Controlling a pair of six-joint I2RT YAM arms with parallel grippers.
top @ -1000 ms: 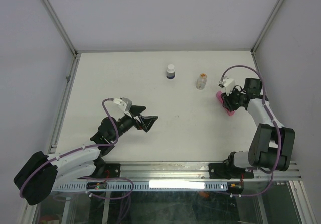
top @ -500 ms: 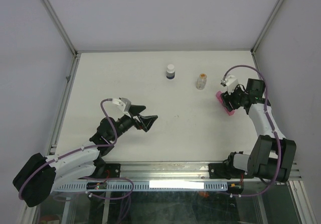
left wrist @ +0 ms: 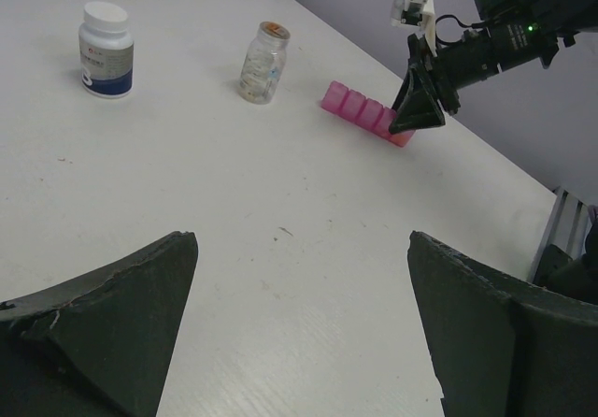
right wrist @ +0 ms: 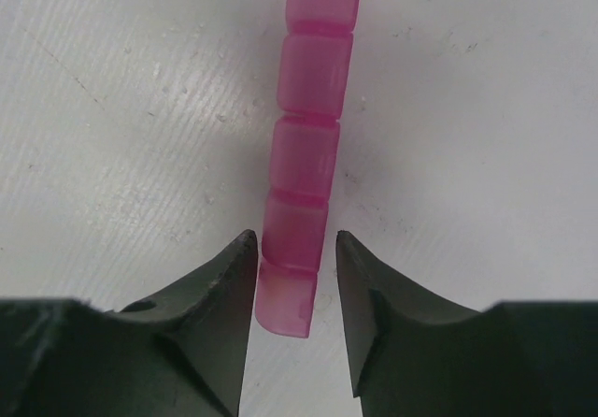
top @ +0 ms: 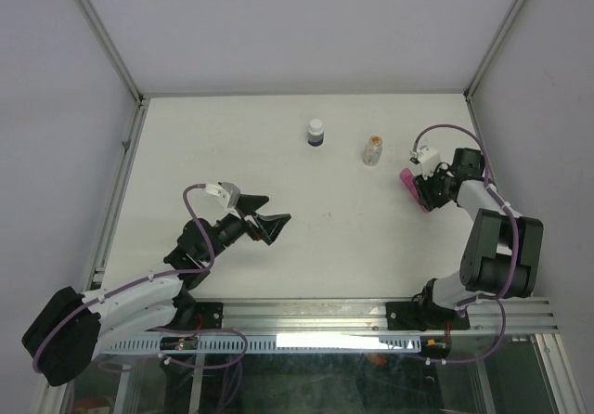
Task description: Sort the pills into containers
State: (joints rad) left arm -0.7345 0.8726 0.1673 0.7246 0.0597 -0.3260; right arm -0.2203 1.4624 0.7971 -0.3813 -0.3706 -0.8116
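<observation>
Pill-organizer strip (right wrist: 308, 136) lies flat between the right gripper's (right wrist: 294, 249) fingertips. The jaws are narrowly parted astride its nearest two compartments, the left finger almost touching and a sliver of tabletop (top: 232, 145) showing beside the right one, so it does not look clamped. The strip sits by the right edge of the tabletop, in the far half, with every visible lid down.

The clear vial with an orange cap (top: 372, 150) stands just inward of it, and the dark bottle with a white cap (top: 316, 133) is farther left along the far edge. The left gripper (top: 269, 221) hangs wide open and empty over the near-left area.

The step in hand seems to be getting hold of the strip. The next move probably calls for a squeeze square across its sides without skidding it.
</observation>
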